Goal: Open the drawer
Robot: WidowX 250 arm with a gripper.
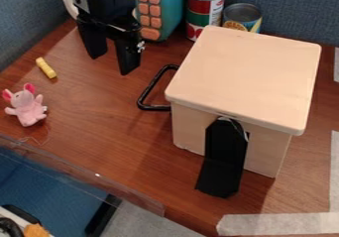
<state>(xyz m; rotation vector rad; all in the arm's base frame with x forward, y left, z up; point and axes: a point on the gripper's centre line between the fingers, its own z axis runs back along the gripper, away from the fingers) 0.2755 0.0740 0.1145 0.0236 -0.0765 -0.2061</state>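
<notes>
the box (245, 77) stands on the table (106, 132) at right, the handle (155, 107) on its left side. two cans (205, 8) stand behind it. well left sits the plush toy (27, 107), the small stick (46, 68) behind that.

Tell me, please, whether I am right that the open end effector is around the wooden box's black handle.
Not quite: the camera view shows the open end effector apart from the black handle of the wooden box, higher up in the picture.
</notes>
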